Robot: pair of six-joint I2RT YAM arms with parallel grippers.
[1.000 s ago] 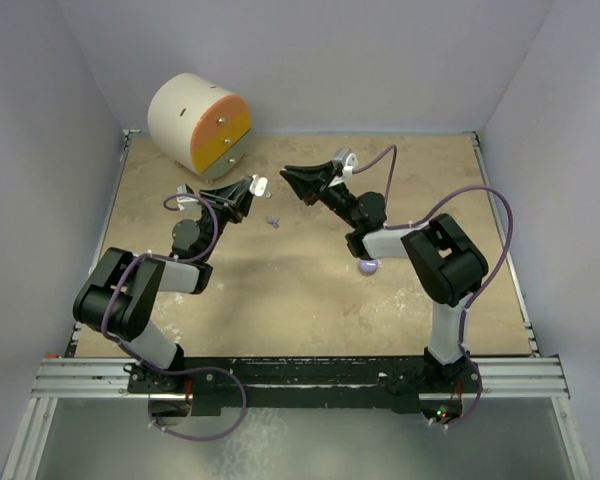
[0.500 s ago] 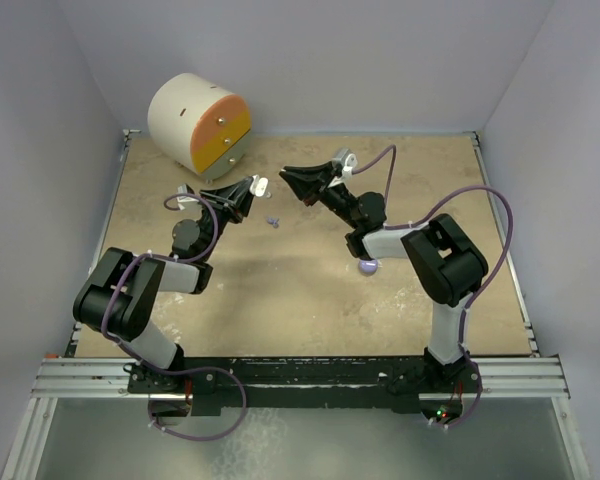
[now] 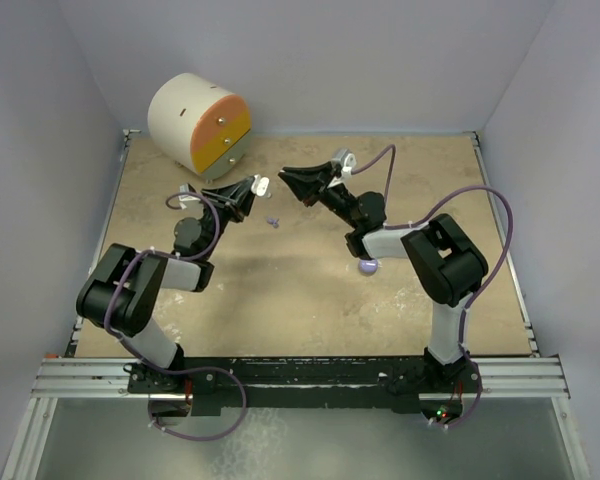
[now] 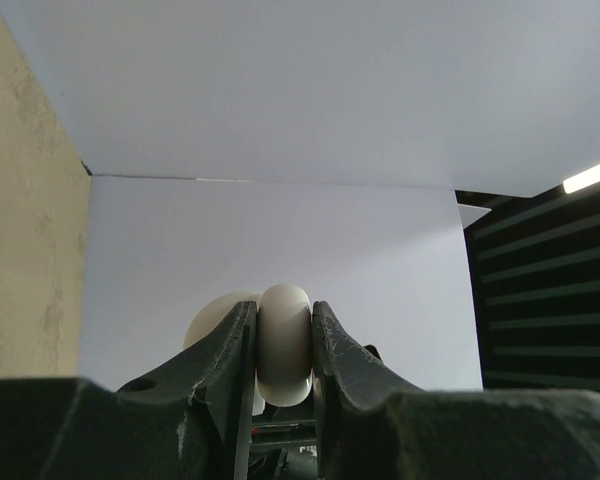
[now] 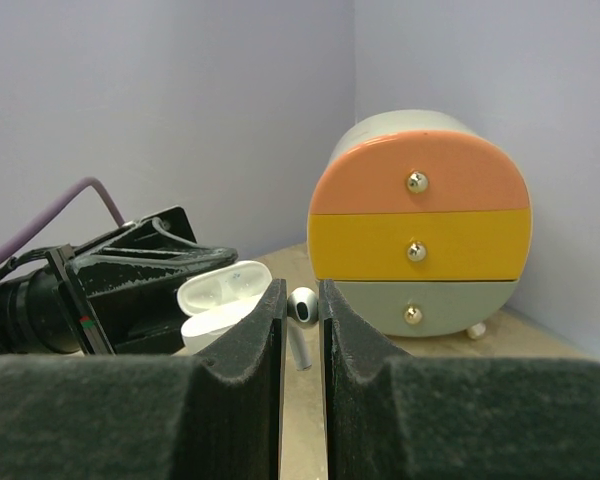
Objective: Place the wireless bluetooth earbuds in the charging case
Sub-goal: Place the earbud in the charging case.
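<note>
My left gripper is shut on the white charging case and holds it above the table with its lid open. In the left wrist view the case sits squeezed between the jaws of the left gripper. My right gripper is shut on a white earbud, stem hanging down, just right of the open case. A tiny purple earbud lies on the table below both grippers. A second white earbud lies on the table.
A round cabinet with orange, yellow and grey drawers stands at the back left, also showing in the right wrist view. A lilac puck lies partly under the right arm. Purple walls close in the table.
The left arm's elbow has shifted very slightly. Both grippers and what they hold stay about where they were.
</note>
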